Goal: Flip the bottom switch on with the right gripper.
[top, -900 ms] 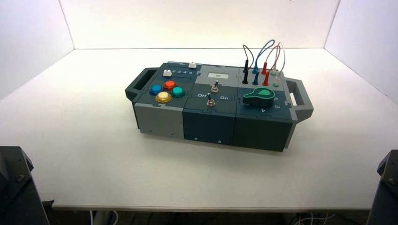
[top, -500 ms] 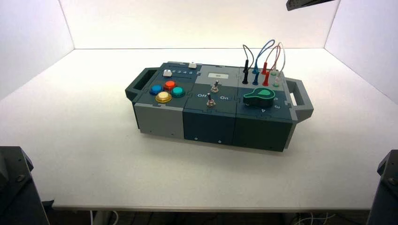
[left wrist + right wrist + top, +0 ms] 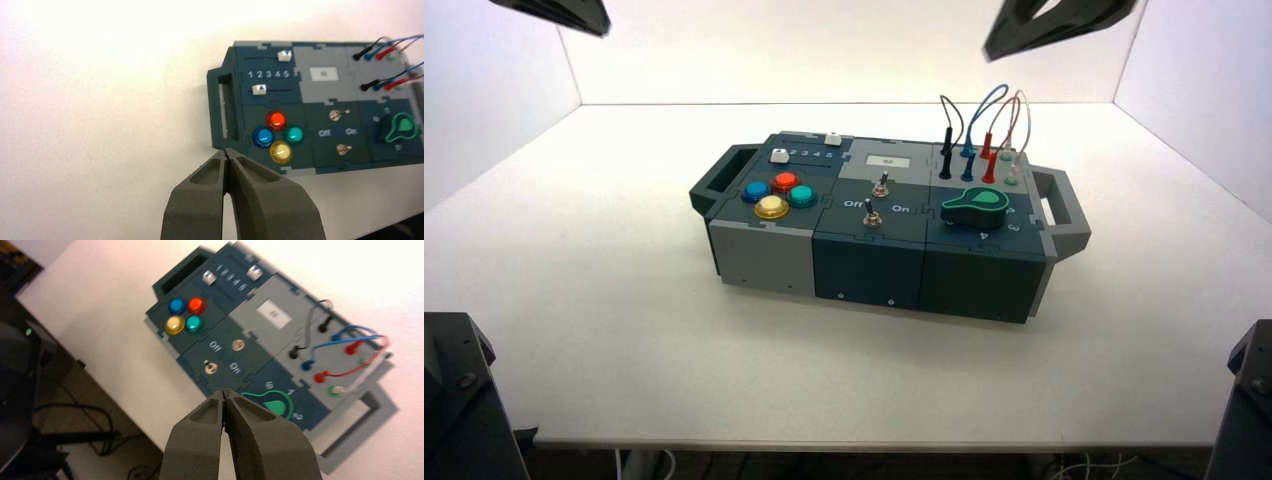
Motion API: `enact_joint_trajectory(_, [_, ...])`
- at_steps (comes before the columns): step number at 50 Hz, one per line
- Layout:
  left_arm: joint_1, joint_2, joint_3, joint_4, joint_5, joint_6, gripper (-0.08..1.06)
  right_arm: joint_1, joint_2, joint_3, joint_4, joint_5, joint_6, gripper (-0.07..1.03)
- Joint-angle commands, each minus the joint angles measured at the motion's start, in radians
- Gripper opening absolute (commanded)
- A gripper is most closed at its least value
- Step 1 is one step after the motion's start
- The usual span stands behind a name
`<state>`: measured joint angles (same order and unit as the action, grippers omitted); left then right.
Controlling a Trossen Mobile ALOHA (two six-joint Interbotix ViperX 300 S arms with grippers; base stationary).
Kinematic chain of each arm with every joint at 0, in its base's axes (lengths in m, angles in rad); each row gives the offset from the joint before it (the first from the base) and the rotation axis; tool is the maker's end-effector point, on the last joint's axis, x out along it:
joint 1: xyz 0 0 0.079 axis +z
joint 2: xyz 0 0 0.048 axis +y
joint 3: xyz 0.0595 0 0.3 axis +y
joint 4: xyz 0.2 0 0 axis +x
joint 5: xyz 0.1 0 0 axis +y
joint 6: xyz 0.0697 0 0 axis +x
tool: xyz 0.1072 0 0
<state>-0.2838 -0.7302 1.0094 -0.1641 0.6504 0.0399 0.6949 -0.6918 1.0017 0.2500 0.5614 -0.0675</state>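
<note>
The box (image 3: 879, 262) stands mid-table, with two small metal toggle switches in its dark middle module between the "Off" and "On" lettering. The bottom switch (image 3: 873, 217) is the nearer one, seen also in the right wrist view (image 3: 210, 368) and the left wrist view (image 3: 342, 148). My right gripper (image 3: 992, 52) hangs high above the box's right end, well clear of the switch, its fingers shut on nothing (image 3: 225, 391). My left gripper (image 3: 602, 28) hovers high at the upper left, also shut and empty (image 3: 227, 151).
Four coloured buttons (image 3: 778, 194) sit on the box's left part under two white sliders (image 3: 781, 155). A green knob (image 3: 976, 206) and plugged wires (image 3: 984, 135) occupy the right part. Handles (image 3: 1064, 205) stick out at both ends.
Both grippers have come into the top of the high view: first the right one's edge, now both, lower and larger. The box and its switches have not moved.
</note>
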Motion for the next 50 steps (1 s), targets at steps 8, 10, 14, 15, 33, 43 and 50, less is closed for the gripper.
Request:
enact_joint_trajectory(8, [-0.014,0.137,-0.018,0.002,-0.078,0.031,-0.03,0.015,0.149,-0.107,0.015,0.021,-0.002,-0.02])
enact_joint_trajectory(10, [-0.017,0.156,-0.02,0.002,-0.089,0.034,-0.03,0.017,0.178,-0.123,0.017,0.028,-0.002,-0.02])
enact_joint_trajectory(14, [-0.029,0.202,-0.029,0.003,-0.107,0.035,-0.03,0.02,0.23,-0.138,0.02,0.029,-0.002,-0.02])
enact_joint_trajectory(15, [-0.034,0.216,-0.034,0.003,-0.112,0.037,-0.03,0.021,0.236,-0.141,0.02,0.029,-0.002,-0.02])
enact_joint_trajectory(33, [-0.064,0.449,-0.158,0.011,-0.143,0.078,-0.03,0.109,0.477,-0.238,0.031,0.034,-0.005,-0.02])
enact_joint_trajectory(43, [-0.066,0.555,-0.184,0.011,-0.181,0.078,-0.03,0.141,0.568,-0.281,0.031,0.034,-0.005,-0.02])
enact_joint_trajectory(50, [-0.066,0.606,-0.198,0.009,-0.198,0.08,-0.03,0.141,0.604,-0.288,0.031,0.032,-0.005,-0.02])
